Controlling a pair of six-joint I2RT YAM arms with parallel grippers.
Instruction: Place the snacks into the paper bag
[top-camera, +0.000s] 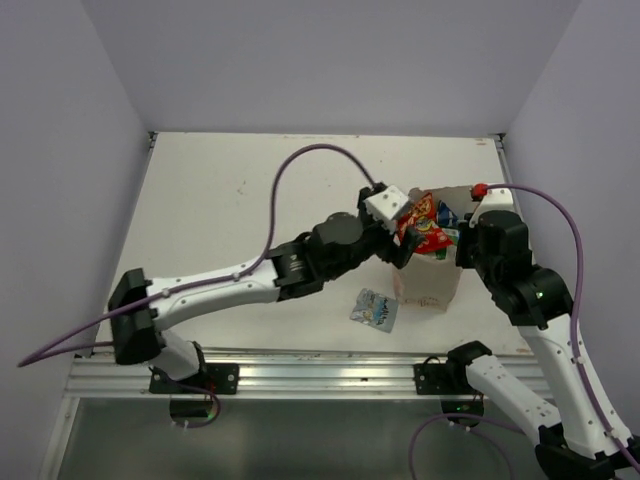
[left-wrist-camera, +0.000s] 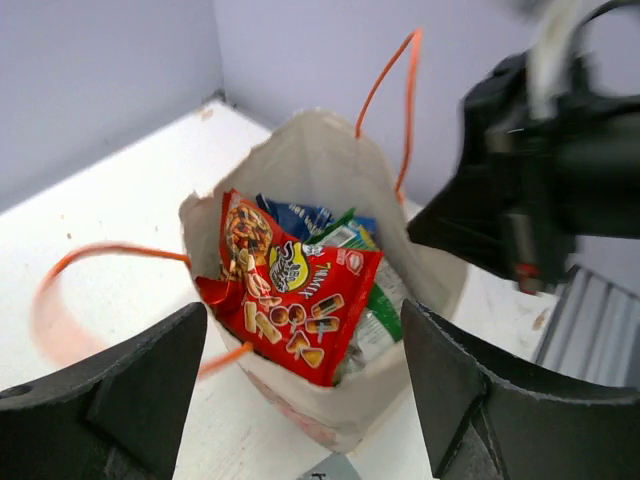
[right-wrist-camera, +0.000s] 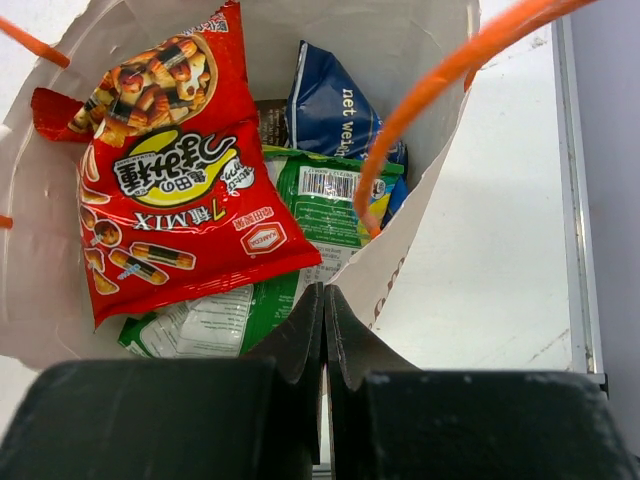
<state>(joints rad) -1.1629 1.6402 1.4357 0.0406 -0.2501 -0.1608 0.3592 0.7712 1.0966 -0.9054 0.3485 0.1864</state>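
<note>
I see white table, lavender walls; left gripper spread wide, right gripper pinching paper bag rim.

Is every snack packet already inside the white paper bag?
No, a small silver-blue foil packet lies on the white table outside the white paper bag.

Your left arm reaches far right, left tool jaws spread wide; your right tool is pinched closed on the paper bag rim.
</note>
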